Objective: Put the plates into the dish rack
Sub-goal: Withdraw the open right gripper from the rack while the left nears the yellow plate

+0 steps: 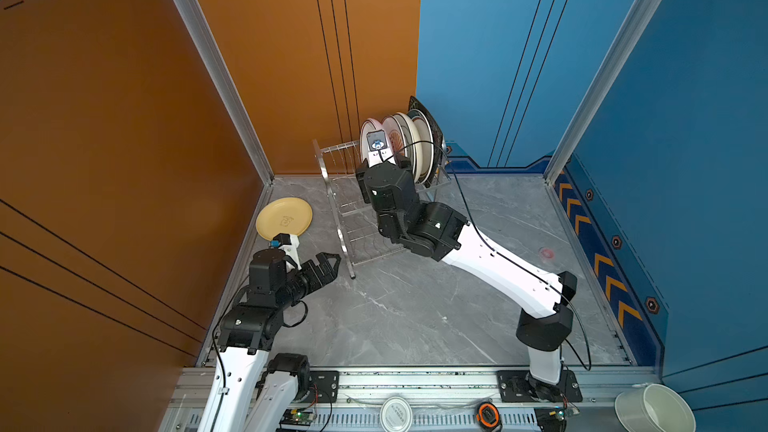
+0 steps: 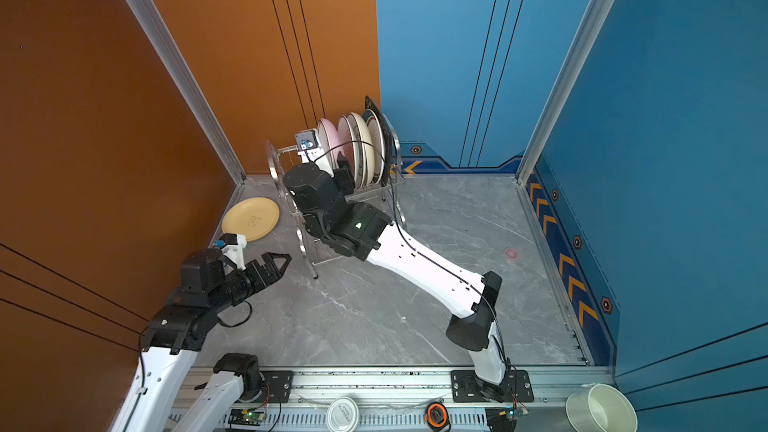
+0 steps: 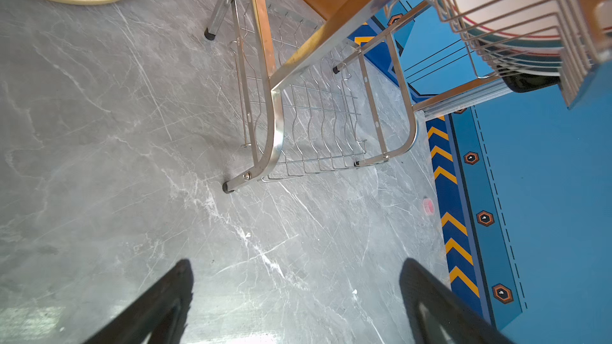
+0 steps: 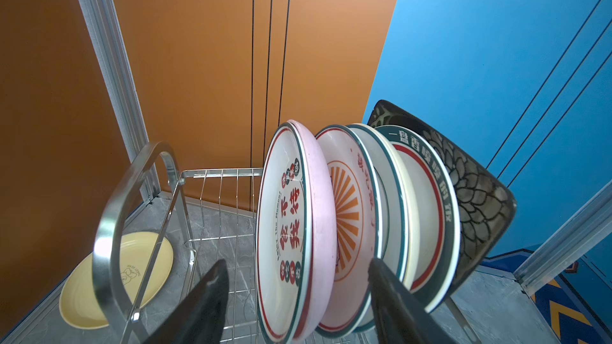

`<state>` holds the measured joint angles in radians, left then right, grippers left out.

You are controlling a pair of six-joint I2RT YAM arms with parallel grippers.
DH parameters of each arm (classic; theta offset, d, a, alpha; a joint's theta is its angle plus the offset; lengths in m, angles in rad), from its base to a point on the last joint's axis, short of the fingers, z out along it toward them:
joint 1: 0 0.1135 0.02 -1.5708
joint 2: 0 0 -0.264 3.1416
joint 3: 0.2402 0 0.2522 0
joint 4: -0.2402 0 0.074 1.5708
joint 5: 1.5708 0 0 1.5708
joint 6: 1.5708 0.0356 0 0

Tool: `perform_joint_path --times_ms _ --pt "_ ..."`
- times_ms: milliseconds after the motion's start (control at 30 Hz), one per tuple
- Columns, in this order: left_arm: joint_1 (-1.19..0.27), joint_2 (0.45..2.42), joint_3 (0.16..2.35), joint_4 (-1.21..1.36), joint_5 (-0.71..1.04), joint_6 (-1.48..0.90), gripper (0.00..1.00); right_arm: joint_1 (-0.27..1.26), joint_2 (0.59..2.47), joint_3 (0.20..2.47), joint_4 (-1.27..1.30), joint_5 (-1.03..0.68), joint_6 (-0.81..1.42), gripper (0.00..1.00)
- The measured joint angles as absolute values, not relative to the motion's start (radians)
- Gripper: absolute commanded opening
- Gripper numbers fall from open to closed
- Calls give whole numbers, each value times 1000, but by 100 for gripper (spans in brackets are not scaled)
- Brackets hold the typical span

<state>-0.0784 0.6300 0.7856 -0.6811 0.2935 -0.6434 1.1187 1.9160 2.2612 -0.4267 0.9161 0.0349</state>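
Right wrist: eight plates [image 4: 284, 226], one rack [image 4: 109, 220].

On the grey marble-patterned table [image 1: 415, 305], toward its right side, a small round pink-red mark [image 1: 547, 253]. Past the near edge, by the aluminium rail [image 1: 415, 382]: round white lid [image 1: 396, 412], orange-and-black tape measure [image 1: 488, 414] near it, and at far right an upright white bucket-shaped container [image 1: 627, 409].

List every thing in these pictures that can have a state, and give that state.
Yellow plate, flat on the table, not racked.
Racked plates, on edge in the upper tier.
Rack, upright, upper tier partly filled.
Left pincer, open, empty.
Right pincer, open, straddling the front racked plates.
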Motion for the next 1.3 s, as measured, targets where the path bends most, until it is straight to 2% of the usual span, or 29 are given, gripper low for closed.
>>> perform_joint_path --times_ms 267,600,933,1033,1300 --pt "-42 665 786 -681 268 -643 98 1140 1728 2079 -505 862 176 75" --pt "89 751 788 -681 255 -639 98 1099 1426 1681 -589 726 427 77" --pt "189 932 810 -670 224 -600 100 888 1208 1369 -621 503 608 80" --pt "231 987 816 -640 230 -594 97 805 1156 1298 -621 421 643 81" --pt "345 1211 849 -534 267 -595 92 639 1122 1167 -615 239 683 83"
